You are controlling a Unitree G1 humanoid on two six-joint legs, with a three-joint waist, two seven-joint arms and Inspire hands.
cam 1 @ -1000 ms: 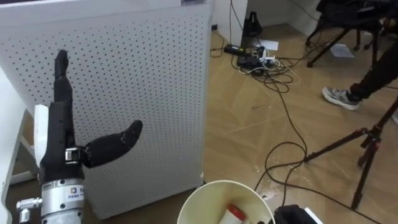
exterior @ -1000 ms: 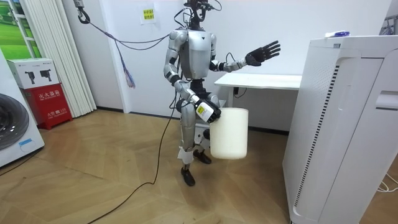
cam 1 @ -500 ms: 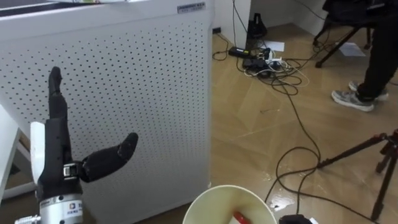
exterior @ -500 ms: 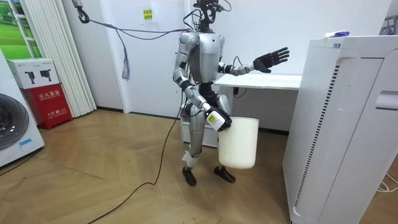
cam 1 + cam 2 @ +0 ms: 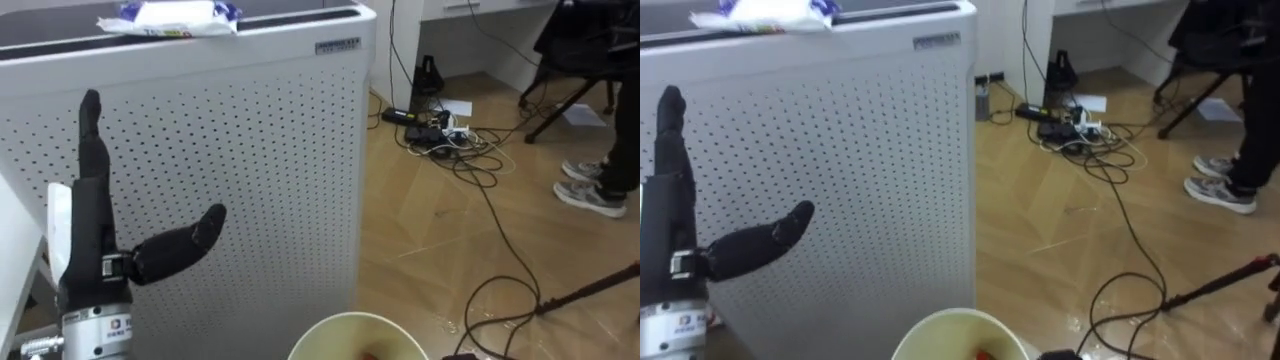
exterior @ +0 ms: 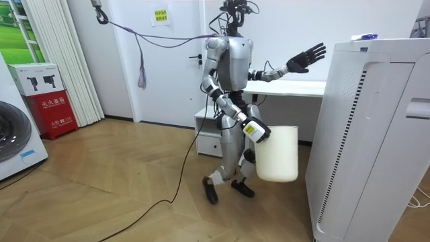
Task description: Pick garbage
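A crumpled white and blue packet (image 5: 168, 14) lies on top of a tall white perforated appliance (image 5: 260, 170), which stands right before me. The packet is a small speck (image 6: 366, 36) in the room view. My left hand (image 5: 95, 240) is raised in front of the appliance's face, open, fingers straight up and thumb out, well below the packet. My right hand (image 6: 254, 130) carries a white bucket (image 6: 277, 153) at my hip. The bucket's rim (image 5: 355, 322) shows at the bottom edge, with something red (image 5: 983, 354) inside.
Cables and a power strip (image 5: 440, 130) lie on the wooden floor to the right. A person's shoe (image 5: 590, 195) and a tripod leg (image 5: 590, 290) are further right. A white desk (image 6: 282, 86) stands behind me, a washing machine (image 6: 13, 141) far off.
I have stepped towards the appliance, to the room view's right, bucket carried along. The head camera has shifted, bringing the appliance's top and the packet into view. The left hand stays raised and open.
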